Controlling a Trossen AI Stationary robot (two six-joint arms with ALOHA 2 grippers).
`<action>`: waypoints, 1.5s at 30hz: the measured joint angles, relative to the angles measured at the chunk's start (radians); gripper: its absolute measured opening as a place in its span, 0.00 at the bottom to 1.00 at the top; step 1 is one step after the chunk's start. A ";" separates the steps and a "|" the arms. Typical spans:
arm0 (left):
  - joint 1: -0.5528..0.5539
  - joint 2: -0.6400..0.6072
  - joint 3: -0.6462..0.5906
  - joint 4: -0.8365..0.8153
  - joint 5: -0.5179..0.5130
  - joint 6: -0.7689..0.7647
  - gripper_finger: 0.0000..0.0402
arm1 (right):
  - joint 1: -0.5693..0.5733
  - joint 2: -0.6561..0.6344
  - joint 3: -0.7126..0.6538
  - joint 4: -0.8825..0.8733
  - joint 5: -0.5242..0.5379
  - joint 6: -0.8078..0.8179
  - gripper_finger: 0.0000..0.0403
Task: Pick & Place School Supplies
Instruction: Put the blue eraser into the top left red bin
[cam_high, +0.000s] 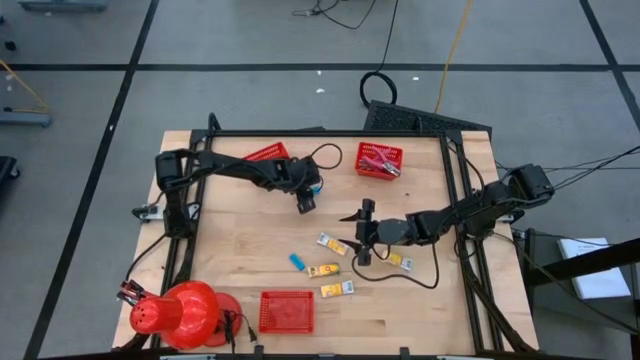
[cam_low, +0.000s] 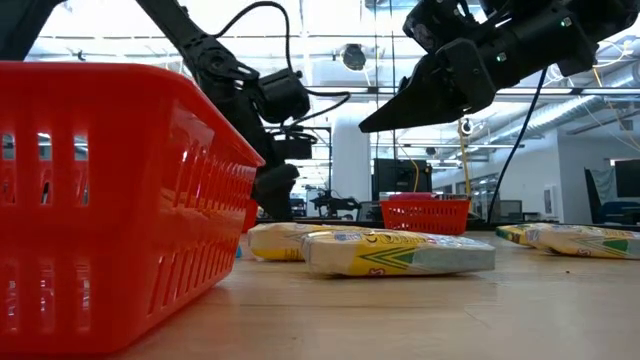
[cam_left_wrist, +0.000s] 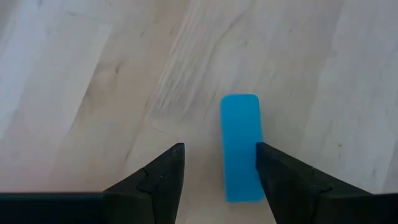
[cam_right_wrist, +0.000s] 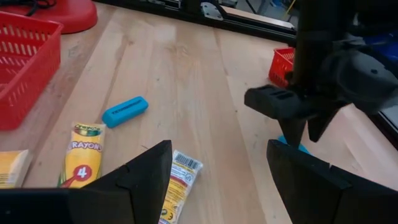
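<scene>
A light-blue block (cam_left_wrist: 241, 143) lies flat on the wooden table, also seen under the left arm in the right wrist view (cam_right_wrist: 290, 143). My left gripper (cam_left_wrist: 221, 180) (cam_high: 305, 204) points down over it, open, one finger on each side of the block's near end; it is nearer one finger. A second blue block (cam_high: 297, 262) and several yellow crayon packets (cam_high: 323, 270) (cam_right_wrist: 82, 155) lie mid-table. My right gripper (cam_high: 358, 238) (cam_right_wrist: 217, 186) hovers open above the packets, holding nothing.
A red basket (cam_high: 380, 160) with red-handled tools stands at the far side. Another basket (cam_high: 266, 153) sits partly under the left arm, and a third (cam_high: 287, 311) stands at the near edge. A red dome-shaped object (cam_high: 185, 315) stands at the near left corner.
</scene>
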 joint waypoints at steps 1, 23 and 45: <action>0.002 0.011 0.008 -0.003 -0.002 0.002 0.51 | 0.001 0.000 0.000 0.000 0.000 -0.001 0.63; -0.009 0.029 0.020 -0.024 0.031 0.012 0.47 | 0.011 0.000 0.000 0.004 0.003 0.003 0.63; -0.017 0.027 0.022 -0.023 0.026 0.013 0.11 | 0.011 0.000 0.000 0.005 0.003 0.010 0.63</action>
